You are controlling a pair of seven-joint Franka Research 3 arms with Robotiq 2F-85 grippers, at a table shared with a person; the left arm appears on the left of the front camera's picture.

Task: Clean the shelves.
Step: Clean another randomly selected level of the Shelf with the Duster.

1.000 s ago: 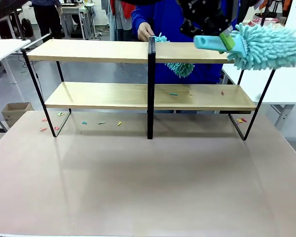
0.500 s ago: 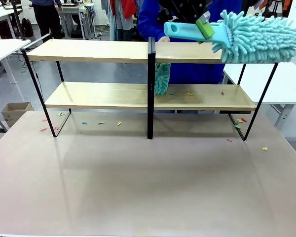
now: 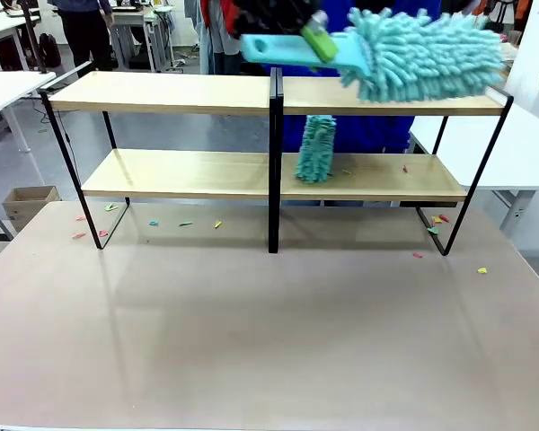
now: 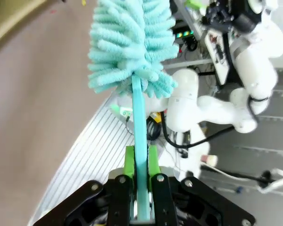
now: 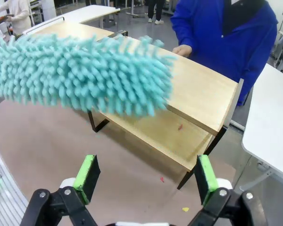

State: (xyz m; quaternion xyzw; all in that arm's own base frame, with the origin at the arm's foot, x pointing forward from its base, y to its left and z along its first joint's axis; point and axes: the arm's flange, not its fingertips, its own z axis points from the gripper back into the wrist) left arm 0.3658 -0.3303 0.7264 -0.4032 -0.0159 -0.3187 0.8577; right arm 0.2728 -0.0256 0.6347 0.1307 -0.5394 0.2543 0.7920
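The shelves [image 3: 180, 92], two light-wood boards in a black frame, stand at the far side of the table. My left gripper [image 3: 316, 40] is shut on the handle of a fluffy teal duster [image 3: 422, 54], whose head lies over the right end of the top board. In the left wrist view the left gripper [image 4: 140, 157] clamps the handle, with the duster [image 4: 129, 44] straight ahead. My right gripper [image 5: 144, 172] is open and empty, with the duster [image 5: 80, 75] and the shelves [image 5: 198, 92] in front of it. A person's second teal duster [image 3: 316, 148] stands on the lower board.
Small coloured scraps lie on the lower board [image 3: 404, 168] and on the brown table [image 3: 153, 223], some by the right leg [image 3: 481, 269]. A person in blue [image 5: 226, 33] rests a hand [image 5: 181, 49] on the top board. White tables flank the shelves; a cardboard box [image 3: 27, 202] sits left.
The duster in my left gripper has moved left and up through the air. The person's duster came down from behind the top board to the lower one. New scraps lie on the table at right.
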